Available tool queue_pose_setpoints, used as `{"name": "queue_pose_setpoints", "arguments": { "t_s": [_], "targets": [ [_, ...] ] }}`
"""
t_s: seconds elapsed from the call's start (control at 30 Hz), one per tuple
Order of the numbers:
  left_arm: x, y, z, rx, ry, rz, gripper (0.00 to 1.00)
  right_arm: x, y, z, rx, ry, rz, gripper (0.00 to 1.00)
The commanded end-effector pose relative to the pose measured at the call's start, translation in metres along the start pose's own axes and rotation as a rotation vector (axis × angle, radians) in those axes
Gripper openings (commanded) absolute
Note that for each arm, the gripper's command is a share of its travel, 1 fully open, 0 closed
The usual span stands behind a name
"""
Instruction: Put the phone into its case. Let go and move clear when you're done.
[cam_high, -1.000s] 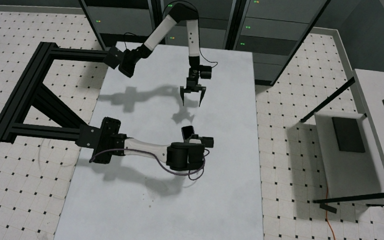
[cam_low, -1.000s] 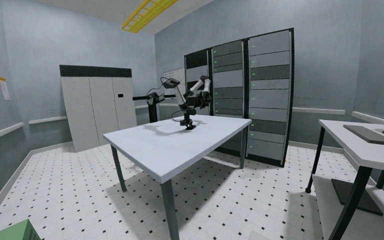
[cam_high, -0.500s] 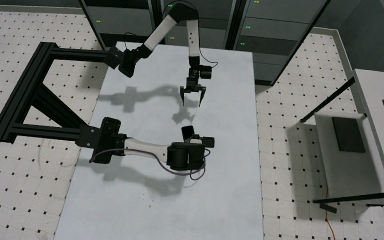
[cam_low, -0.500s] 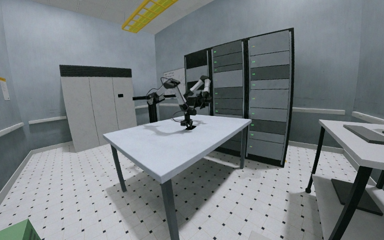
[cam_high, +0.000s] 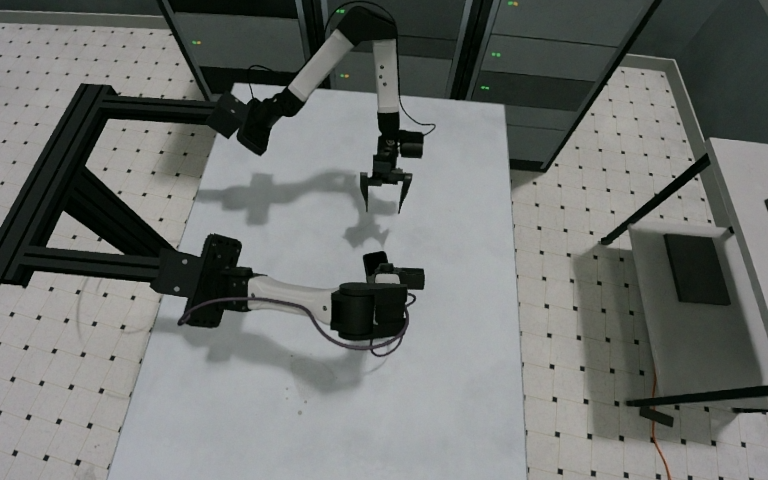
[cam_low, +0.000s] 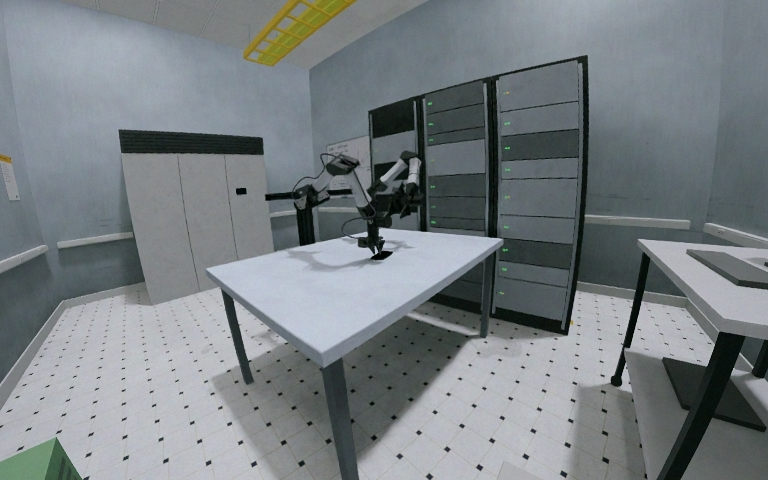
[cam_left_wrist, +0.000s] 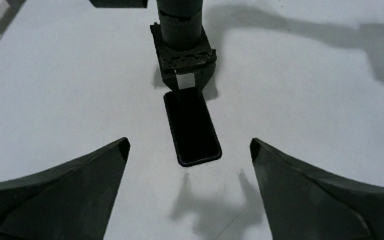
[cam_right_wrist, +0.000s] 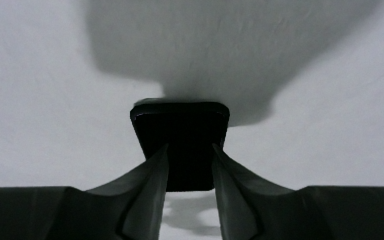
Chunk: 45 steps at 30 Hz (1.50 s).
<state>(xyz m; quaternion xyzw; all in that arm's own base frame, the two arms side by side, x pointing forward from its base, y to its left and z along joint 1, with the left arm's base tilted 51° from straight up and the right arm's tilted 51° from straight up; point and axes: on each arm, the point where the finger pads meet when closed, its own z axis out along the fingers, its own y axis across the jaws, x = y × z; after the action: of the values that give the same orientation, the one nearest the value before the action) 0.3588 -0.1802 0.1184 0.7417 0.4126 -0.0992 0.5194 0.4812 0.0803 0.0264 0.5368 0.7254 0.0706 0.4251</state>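
Looking down from the top view, the left arm (cam_high: 386, 73) (cam_low: 414, 171) reaches over the pale tabletop (cam_high: 441, 407) (cam_low: 351, 283) (cam_left_wrist: 310, 100) (cam_right_wrist: 55, 100), and its left tool (cam_high: 383, 212) (cam_low: 404, 215) (cam_left_wrist: 189, 140) stands wide with nothing between the fingers. The right arm (cam_high: 291, 294) (cam_low: 359, 189) stretches out beside it, its own housings hiding the right tool (cam_low: 378, 254) (cam_left_wrist: 188, 98) (cam_right_wrist: 190, 145) from this angle, while the dark phone (cam_high: 374, 263) (cam_low: 381, 255) (cam_left_wrist: 194, 131) (cam_right_wrist: 180, 125) pokes out from under the wrist. From the exterior view, the right tool points down at the phone on the tabletop, and the left tool hangs above the surface, partly lost against other dark arm parts. Through the left wrist view, the phone lies between the two wide-set fingers in the picture but touches neither; its far end meets the tips of the right tool, and a thin rim runs around its rounded edge. Across the right wrist view, the right tool's fingers are part-way open, rather narrow, with both tips overlapping the phone's black face and the phone reaching out past them on either side. A dark sliver shows along the phone's far edge; whether that is the case, and whether the phone sits fully inside it, I cannot tell.
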Motion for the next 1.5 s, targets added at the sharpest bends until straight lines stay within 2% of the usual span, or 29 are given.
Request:
{"name": "queue_pose_setpoints", "arguments": {
  "t_s": [0.0,0.53,0.7,1.13,1.47],
  "targets": [
    [-0.01,0.016,-0.008,-0.042,-0.009,0.036,1.0,-0.013,0.017,-0.009,-0.039,-0.032,0.047,0.37],
    [-0.01,0.017,-0.008,-0.045,-0.01,0.039,1.0,-0.014,0.016,-0.009,-0.037,-0.034,0.05,0.37],
    [-0.01,0.008,-0.011,-0.038,0.041,0.014,1.0,0.013,0.003,-0.004,0.005,-0.021,0.026,0.37],
    [-0.025,-0.02,-0.05,-0.104,0.208,-0.029,1.0,0.064,0.002,-0.016,0.003,0.002,0.003,0.37],
    [-0.036,-0.036,-0.066,-0.153,0.25,-0.02,1.0,0.107,0.001,-0.03,-0.015,0.032,-0.035,0.37]
  ]
}}
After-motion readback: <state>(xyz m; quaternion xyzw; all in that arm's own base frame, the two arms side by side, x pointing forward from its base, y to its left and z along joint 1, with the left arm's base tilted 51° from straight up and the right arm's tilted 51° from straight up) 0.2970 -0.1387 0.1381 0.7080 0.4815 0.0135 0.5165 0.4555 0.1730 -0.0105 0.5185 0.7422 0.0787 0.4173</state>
